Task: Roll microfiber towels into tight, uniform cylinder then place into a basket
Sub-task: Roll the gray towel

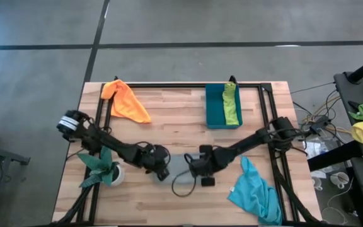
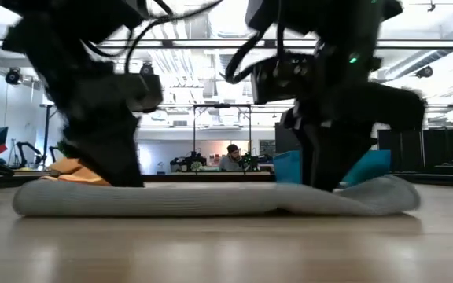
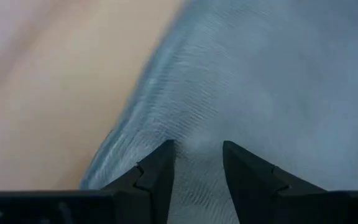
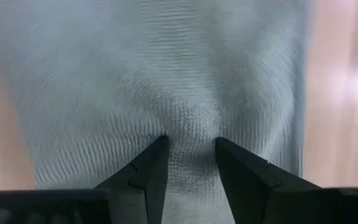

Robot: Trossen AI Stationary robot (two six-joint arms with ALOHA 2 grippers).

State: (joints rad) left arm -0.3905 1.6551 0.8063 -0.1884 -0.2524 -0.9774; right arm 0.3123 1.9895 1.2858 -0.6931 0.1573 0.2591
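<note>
On the wooden worktop (image 1: 169, 107), the orange towel (image 1: 126, 101) lies crumpled near the far left corner, well apart from both arms. A leafy plant (image 1: 98, 167) in a white pot stands at the left edge, beside the left arm.

The grey towel (image 1: 180, 165) lies at the front middle as a flat, folded strip; in the low view it stretches flat across the wood (image 2: 211, 198), its surface finely ribbed. The left gripper (image 1: 162, 171) presses down on the strip's left end. In the left wrist view its two dark fingers (image 3: 157, 177) stand narrowly parted with a pinch of the ribbed grey cloth bunched between them. The right gripper (image 1: 197, 165) comes down on the right end of the same strip; its fingers (image 4: 143, 177) are likewise a little apart, nipping a small fold of grey cloth that puckers between them.

The basket (image 1: 214, 107), a shallow blue rectangular bin, sits at the far side, right of centre, well apart from the grippers. The lime green towel (image 1: 230, 104) lies inside along its right wall. The turquoise towel (image 1: 257, 192) lies in a loose heap near the front right corner, just beside the right arm.
</note>
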